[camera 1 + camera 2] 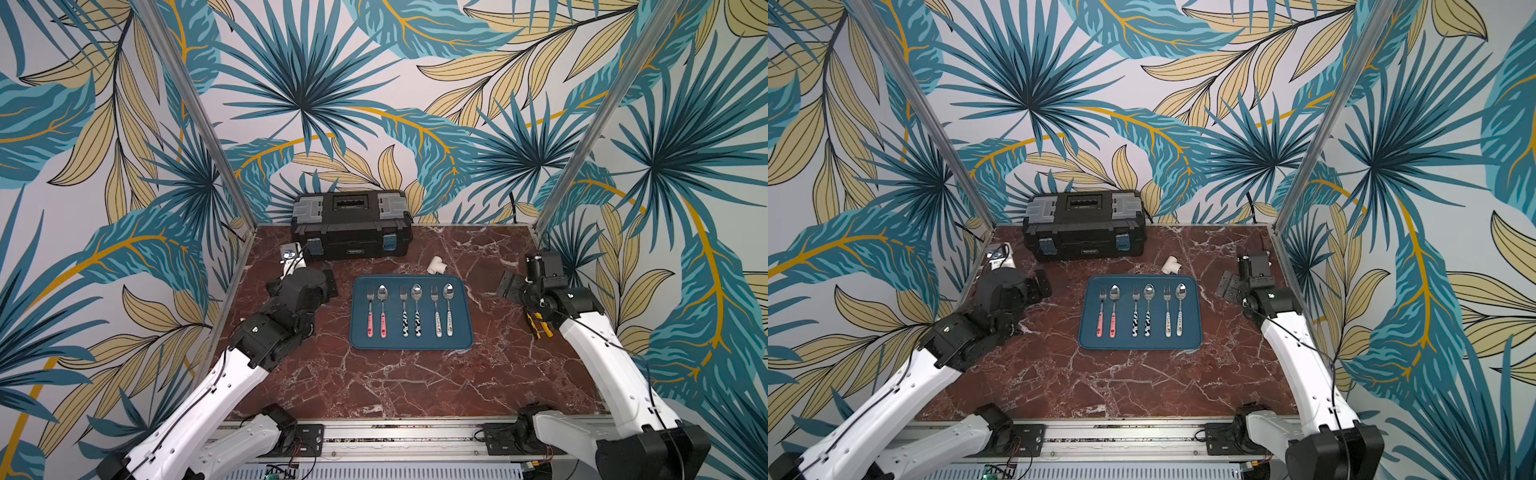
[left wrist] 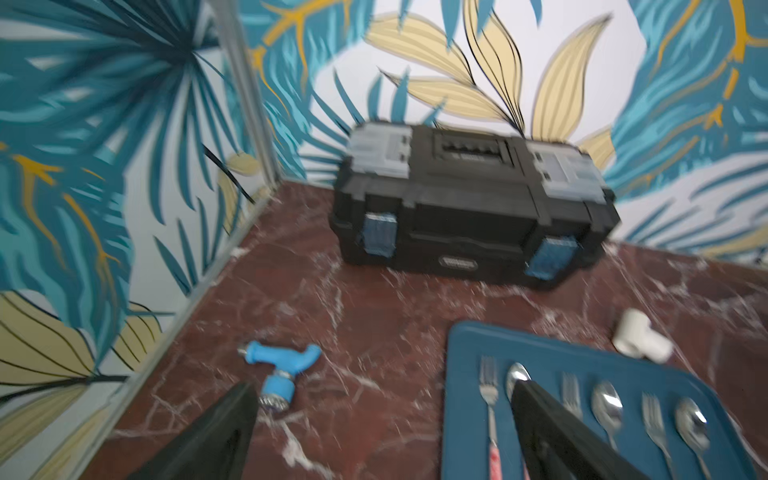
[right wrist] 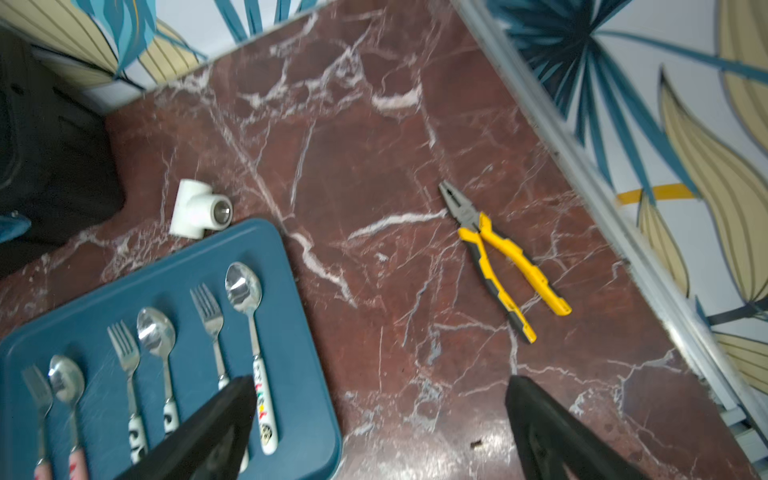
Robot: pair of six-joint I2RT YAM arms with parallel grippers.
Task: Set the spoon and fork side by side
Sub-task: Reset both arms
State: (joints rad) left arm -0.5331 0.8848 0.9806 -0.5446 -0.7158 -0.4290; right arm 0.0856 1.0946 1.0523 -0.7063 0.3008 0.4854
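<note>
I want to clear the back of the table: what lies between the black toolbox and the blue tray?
Between the black toolbox and the blue tray lies a white pipe tee beside the tray's far rim; otherwise bare marble, in both top views.

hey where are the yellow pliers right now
The yellow pliers lie flat on the marble table on the robot's right side, between the blue tray and the side wall, clearest in the right wrist view.

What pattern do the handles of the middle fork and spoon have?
Black and white blotches on the middle fork and spoon handles, clearest in a top view.
</note>
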